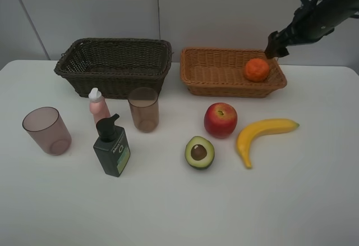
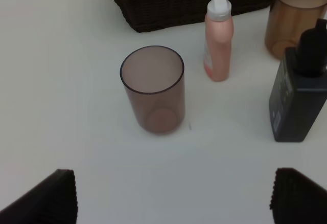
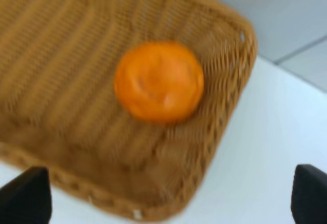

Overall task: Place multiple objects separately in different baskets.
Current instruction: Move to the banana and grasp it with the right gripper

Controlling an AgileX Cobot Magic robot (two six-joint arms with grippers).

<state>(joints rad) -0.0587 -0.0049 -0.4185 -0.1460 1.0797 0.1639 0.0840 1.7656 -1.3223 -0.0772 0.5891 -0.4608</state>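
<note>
The right jaws are spread wide and hold nothing. The orange [image 3: 159,81] lies below and ahead of them in the light tan basket [image 3: 56,45], though that view is blurred. The left jaws are also released and empty over the desk [image 2: 61,81], with a cup [image 2: 153,88] ahead between their tips. A second cup [image 2: 299,19] farther off is cut off at the edge.

The black right arm [image 1: 317,16] slants down from the upper right, and the right end effector [image 1: 275,46] is spread wide. The left end effector [image 2: 171,198] is likewise spread, its dark fingers gripping nothing.
</note>
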